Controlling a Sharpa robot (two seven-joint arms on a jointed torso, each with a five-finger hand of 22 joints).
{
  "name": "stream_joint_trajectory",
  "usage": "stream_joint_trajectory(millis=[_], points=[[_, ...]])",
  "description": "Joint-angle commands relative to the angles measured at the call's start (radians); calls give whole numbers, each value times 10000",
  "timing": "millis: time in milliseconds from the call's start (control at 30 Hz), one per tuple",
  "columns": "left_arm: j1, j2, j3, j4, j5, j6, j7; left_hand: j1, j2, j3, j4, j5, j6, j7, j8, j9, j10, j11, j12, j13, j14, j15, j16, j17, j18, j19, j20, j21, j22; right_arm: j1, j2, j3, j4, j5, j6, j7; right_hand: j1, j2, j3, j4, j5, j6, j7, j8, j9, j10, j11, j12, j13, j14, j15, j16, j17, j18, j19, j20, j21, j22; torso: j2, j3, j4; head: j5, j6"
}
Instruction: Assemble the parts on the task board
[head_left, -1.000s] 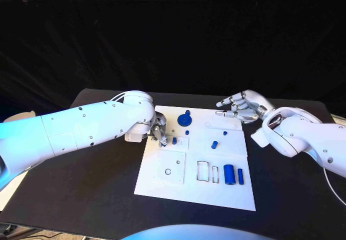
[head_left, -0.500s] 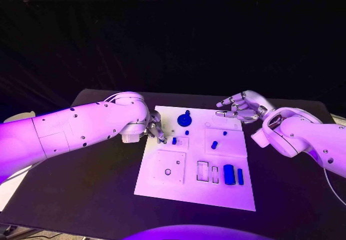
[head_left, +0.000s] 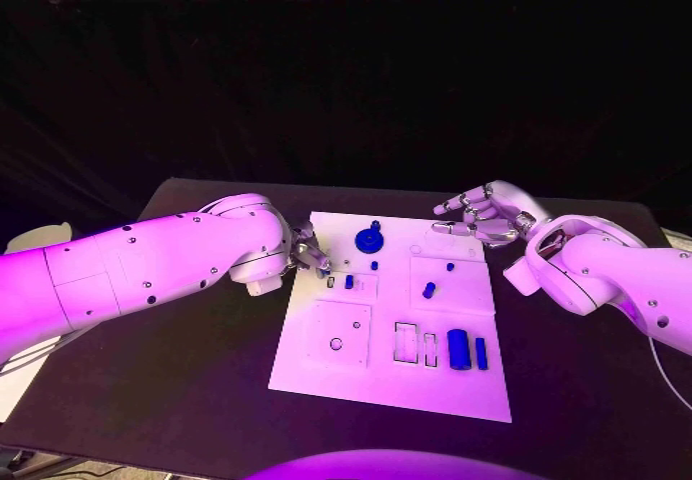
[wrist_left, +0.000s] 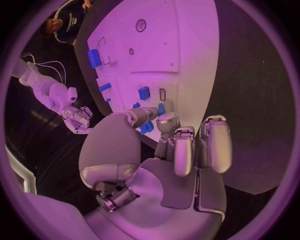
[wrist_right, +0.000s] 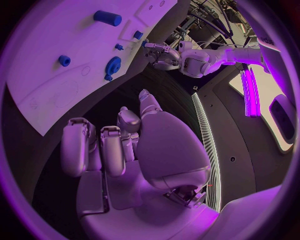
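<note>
The white task board (head_left: 326, 360) lies in the middle of the black table. On it are a blue gear (head_left: 369, 240), a small blue piece (head_left: 348, 282) beside a slot, a short peg (head_left: 428, 290), and a blue cylinder (head_left: 459, 347) next to a thin bar (head_left: 480, 351). My left hand (head_left: 307, 250) hovers at the board's left edge, level with the gear, fingers closed on another small blue piece. My right hand (head_left: 483, 213) hangs over the board's far right corner, fingers apart and empty (wrist_right: 119, 142).
The board (wrist_left: 187, 50) has several empty cut-outs near its front, among them a round hole (head_left: 335, 343) and narrow slots (head_left: 407, 342). Black tabletop (head_left: 173, 380) runs round the board to the table's edges. My bulky left forearm (head_left: 130, 275) lies over the table's left side.
My left hand has drawn back from the small blue piece toward the board's far left edge; the piece stays on the board. The right hand has not moved.
</note>
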Motion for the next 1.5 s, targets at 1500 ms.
stream_joint_trajectory(millis=[1500], points=[[-122, 528, 12, -441, -1195, 1625, -299, 40, 58, 227, -1580, 80, 746, -212, -74, -462, 753, -98, 835, 1109, 1033, 7, 31, 2633, -206, 940, -29, 343, 2383, -4, 20, 0, 37, -86, 121, 64, -121, -7, -101, -6, 74, 57, -2, -39, 1, -60, -17, 50, -18, 794, -83, -30, 1594, 154, -45, -29, -61, 1, 7, -12, -5, -87, -174]])
